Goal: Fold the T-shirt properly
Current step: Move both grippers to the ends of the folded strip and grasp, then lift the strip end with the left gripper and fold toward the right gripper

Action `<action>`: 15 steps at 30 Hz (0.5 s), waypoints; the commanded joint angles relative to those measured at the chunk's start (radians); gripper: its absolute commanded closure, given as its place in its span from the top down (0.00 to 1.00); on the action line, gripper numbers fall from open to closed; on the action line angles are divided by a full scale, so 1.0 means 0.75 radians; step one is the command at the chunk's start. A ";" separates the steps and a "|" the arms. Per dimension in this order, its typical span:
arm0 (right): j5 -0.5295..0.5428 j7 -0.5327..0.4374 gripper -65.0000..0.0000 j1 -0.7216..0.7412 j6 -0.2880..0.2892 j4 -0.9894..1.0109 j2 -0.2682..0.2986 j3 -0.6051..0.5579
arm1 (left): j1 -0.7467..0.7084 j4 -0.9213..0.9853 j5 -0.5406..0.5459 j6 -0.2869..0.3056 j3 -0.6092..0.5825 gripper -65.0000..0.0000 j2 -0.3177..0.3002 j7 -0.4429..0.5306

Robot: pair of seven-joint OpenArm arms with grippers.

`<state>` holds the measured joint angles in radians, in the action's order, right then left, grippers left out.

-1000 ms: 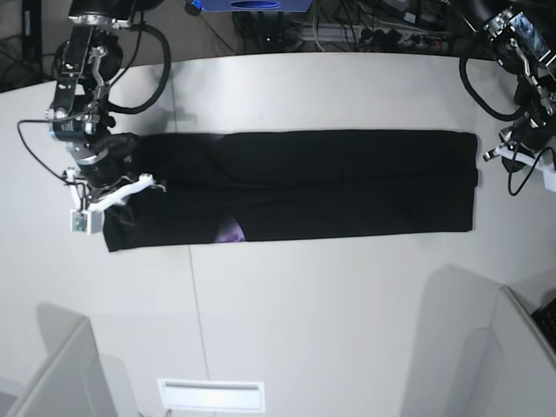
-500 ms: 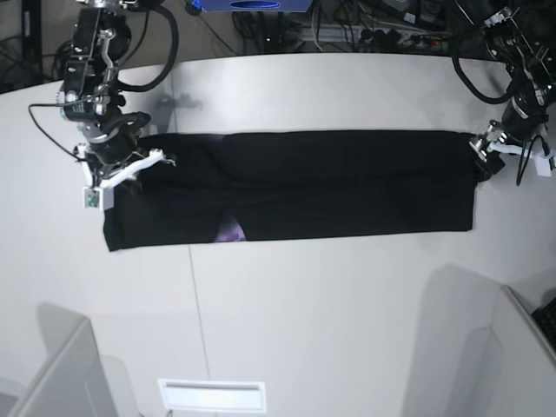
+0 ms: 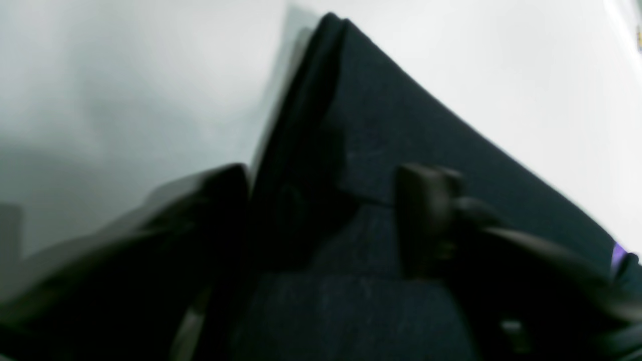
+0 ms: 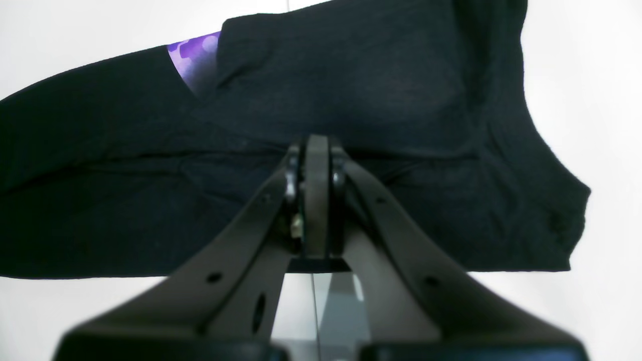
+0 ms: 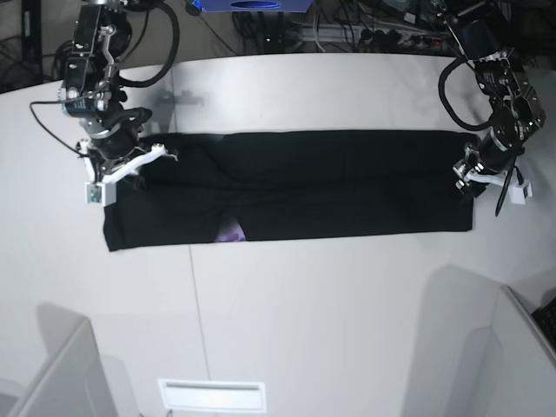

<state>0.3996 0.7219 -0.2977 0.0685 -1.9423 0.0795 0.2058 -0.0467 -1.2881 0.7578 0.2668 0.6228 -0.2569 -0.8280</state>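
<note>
Across the white table the black T-shirt lies folded into a long band. The right pincer is clenched at one end; the left pincer gapes over the other end's edge.

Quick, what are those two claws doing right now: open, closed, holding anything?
Left gripper: open, fingers on either side of the T-shirt edge.
Right gripper: shut, over the T-shirt; it holds nothing.
</note>
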 commanded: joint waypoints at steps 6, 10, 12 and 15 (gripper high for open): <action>0.010 -0.031 0.00 0.007 0.004 -0.024 0.005 0.017 | -0.002 0.012 -0.025 -0.007 -0.001 0.01 -0.014 -0.039; 0.010 -0.031 0.00 0.009 0.004 -0.024 0.003 0.017 | 0.010 0.006 -0.156 -0.007 0.007 0.00 -0.025 -0.039; 0.010 -0.031 0.00 0.009 0.004 -0.024 0.003 0.017 | 0.029 0.004 -0.193 -0.005 0.012 0.00 -0.033 -0.039; 0.010 -0.031 0.00 0.009 0.004 -0.024 0.001 0.017 | 0.037 0.006 -0.199 -0.005 0.014 0.00 -0.074 -0.037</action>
<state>0.4000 0.7223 -0.2974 0.0685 -1.9427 0.0784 0.2142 -0.0250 -1.2728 0.6243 0.2745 0.6266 -0.2890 -0.8574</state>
